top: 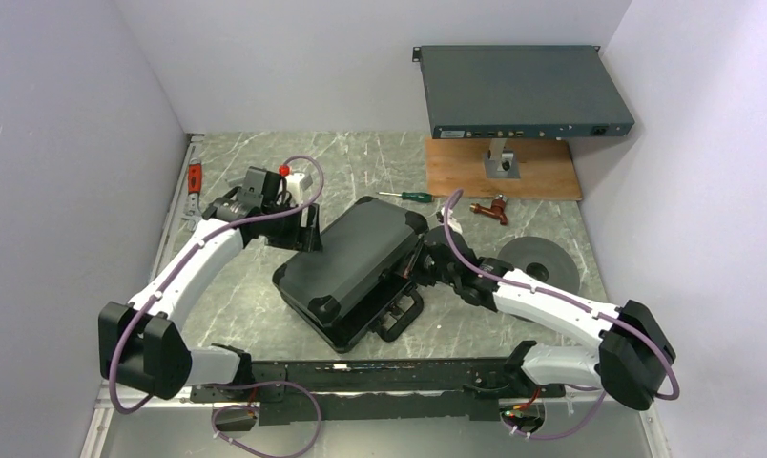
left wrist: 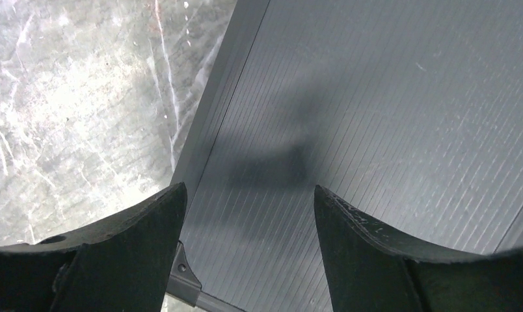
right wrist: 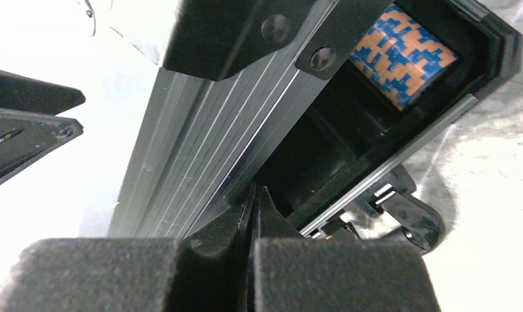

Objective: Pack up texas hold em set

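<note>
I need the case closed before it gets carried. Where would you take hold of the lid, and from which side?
Probably take the lid by its free front rim, on the handle side, coming from the robot's right. That rim stands ajar above the base, leaving a gap that jaws can straddle; the broad ribbed top is flat and offers no grip.

The briefcase point(top: 356, 262) is ribbed black, the chip stack point(right wrist: 402, 55) orange and blue.
</note>
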### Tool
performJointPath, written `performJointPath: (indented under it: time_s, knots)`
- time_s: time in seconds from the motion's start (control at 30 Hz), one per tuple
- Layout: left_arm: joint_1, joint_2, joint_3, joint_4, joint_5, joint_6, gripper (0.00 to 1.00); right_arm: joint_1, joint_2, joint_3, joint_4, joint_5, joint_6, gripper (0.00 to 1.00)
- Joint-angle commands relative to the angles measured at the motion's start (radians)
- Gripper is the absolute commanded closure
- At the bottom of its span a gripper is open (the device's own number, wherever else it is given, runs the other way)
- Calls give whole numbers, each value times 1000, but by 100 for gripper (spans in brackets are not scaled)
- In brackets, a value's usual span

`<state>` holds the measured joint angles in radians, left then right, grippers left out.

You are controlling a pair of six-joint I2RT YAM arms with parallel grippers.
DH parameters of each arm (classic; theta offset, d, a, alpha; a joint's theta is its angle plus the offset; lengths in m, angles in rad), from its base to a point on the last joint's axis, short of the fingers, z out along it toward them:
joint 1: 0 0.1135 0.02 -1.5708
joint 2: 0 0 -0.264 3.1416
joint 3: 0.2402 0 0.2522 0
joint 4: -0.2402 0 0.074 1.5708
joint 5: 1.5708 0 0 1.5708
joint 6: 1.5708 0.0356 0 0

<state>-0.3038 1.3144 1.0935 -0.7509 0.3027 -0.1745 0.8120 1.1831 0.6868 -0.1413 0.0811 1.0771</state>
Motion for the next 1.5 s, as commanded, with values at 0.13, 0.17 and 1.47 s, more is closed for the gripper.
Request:
performJointPath:
  time_s: [0.13, 0.17, 1.47]
  knots:
    - [-39, -128, -13, -5, -48, -23, 24, -4, -128, -1, -157, 117, -32, 100]
    - [-43, -144, -12, -12, -51, -25, 24, -4, -142, -1, -197, 137, -40, 100]
    - [-400, -298, -140, 72, -106, -155, 28, -6, 48, -116, -112, 218, -361, 50]
